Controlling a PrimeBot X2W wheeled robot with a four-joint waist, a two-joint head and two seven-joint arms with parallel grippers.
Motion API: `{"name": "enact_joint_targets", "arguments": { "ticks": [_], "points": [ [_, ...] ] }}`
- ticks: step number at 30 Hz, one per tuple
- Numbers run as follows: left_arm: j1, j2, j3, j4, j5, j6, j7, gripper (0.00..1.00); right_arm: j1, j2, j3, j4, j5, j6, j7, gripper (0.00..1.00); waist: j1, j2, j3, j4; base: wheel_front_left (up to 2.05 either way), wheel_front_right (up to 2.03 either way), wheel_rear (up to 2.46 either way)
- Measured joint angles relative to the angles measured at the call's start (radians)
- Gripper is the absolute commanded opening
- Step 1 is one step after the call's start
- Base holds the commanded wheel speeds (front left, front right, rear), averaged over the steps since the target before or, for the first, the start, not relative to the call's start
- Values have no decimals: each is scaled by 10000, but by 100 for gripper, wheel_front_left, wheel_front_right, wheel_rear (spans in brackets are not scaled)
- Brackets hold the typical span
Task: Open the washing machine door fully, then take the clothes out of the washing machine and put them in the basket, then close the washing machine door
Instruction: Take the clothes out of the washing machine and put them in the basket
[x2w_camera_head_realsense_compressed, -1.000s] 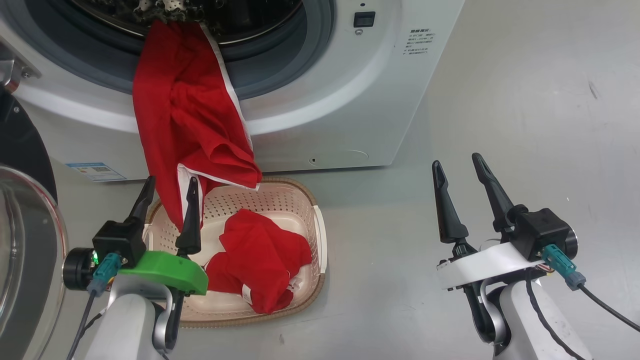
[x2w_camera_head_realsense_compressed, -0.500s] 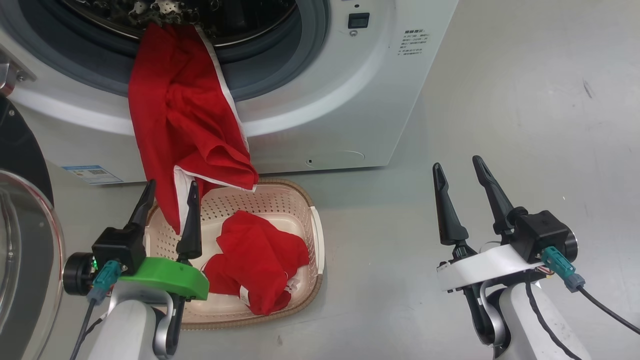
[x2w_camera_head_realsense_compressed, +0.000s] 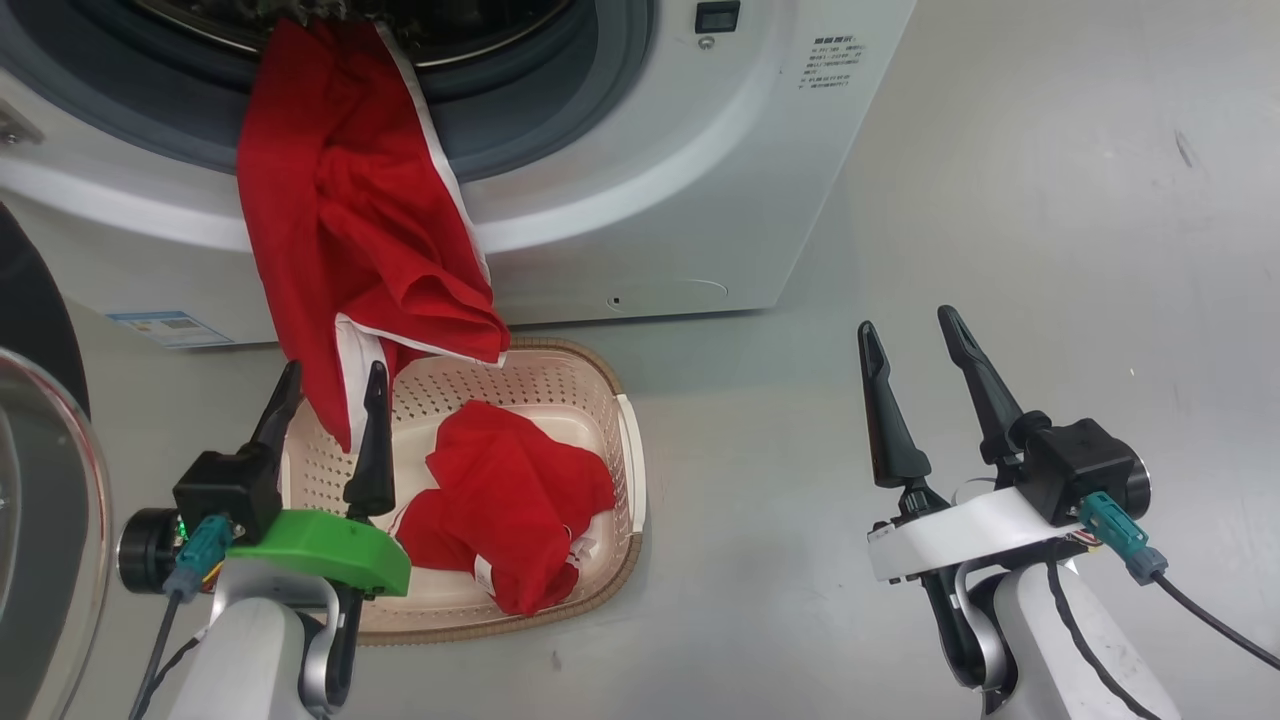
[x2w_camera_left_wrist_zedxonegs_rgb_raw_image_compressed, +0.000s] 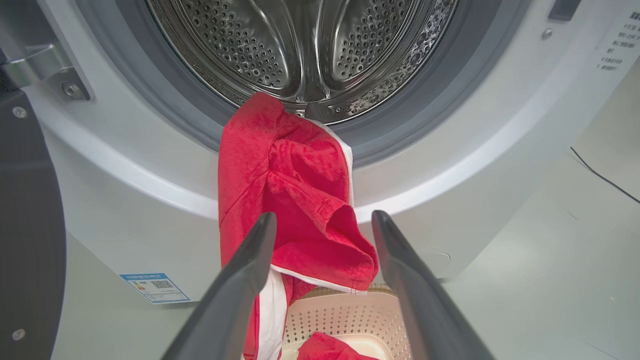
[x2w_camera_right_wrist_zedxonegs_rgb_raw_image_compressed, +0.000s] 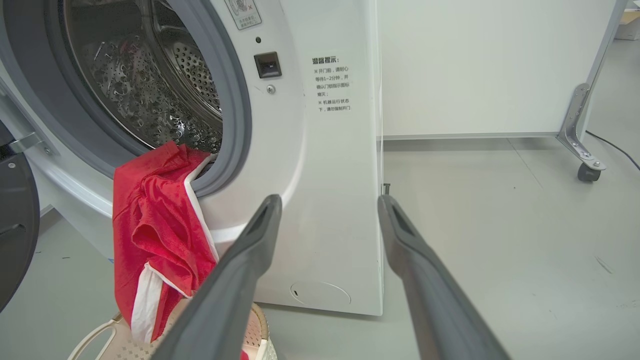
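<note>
Pale grey floor (x2w_camera_head_realsense_compressed: 1050, 200) all around, a dark scuff (x2w_camera_head_realsense_compressed: 1185, 148) marking it off to the right, and at the back stands a white partition panel (x2w_camera_right_wrist_zedxonegs_rgb_raw_image_compressed: 475, 65) on a metal bracket (x2w_camera_right_wrist_zedxonegs_rgb_raw_image_compressed: 575, 117) with a small castor (x2w_camera_right_wrist_zedxonegs_rgb_raw_image_compressed: 586, 172), a thin black cable (x2w_camera_right_wrist_zedxonegs_rgb_raw_image_compressed: 614, 146) trailing just beside it.

1. On my head camera, a pale grey, faintly glossy floor (x2w_camera_head_realsense_compressed: 1000, 220) carries everything.
2. The white washing machine (x2w_camera_head_realsense_compressed: 650, 180) stands on it at the upper left of that view.
3. The cream basket (x2w_camera_head_realsense_compressed: 540, 385) sits on the floor just in front of the machine's lower front. I cannot tell whether they touch.
4. A dark scuff (x2w_camera_head_realsense_compressed: 1185, 150) marks the floor well to the machine's right.
5. My right wrist camera shows a white panel (x2w_camera_right_wrist_zedxonegs_rgb_raw_image_compressed: 475, 65) beyond the machine, its metal leg on a caster (x2w_camera_right_wrist_zedxonegs_rgb_raw_image_compressed: 586, 172) resting on the floor.
6. My left wrist camera shows a thin black cable (x2w_camera_left_wrist_zedxonegs_rgb_raw_image_compressed: 600, 173) lying on the floor beside the machine.
</note>
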Motion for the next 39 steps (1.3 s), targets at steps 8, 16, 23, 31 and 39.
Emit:
{"name": "enact_joint_targets", "arguments": {
  "ticks": [8, 16, 23, 31, 39],
  "points": [
    [-829, 23, 65, 522, -182, -19, 564, 100, -243, -2, 198, -159, 0, 0, 0, 100, 0, 0, 536, -210, 0, 0, 0],
    [-2107, 201, 217, 1030, -353, -151, 1358, 100, -586, -4, 410, -311, 4, 0, 0, 100, 0, 0, 1175, -535, 0, 0, 0],
    [-3270, 667, 529, 1624, -353, -165, 1944, 100, -920, -6, 608, -458, 224, -35, 0, 100, 0, 0, 1744, -907, 0, 0, 0],
    [-4112, 1026, 1026, 2466, -374, 180, 2462, 100, -1258, -10, 755, -593, 410, -52, 0, 100, 0, 0, 2310, -1340, 0, 0, 0],
    [-4604, 1271, 1277, 3233, -552, 349, 2855, 100, -1396, -13, 872, -581, 550, -58, 0, 100, 0, 0, 2619, -1623, 0, 0, 0]
  ]
}}
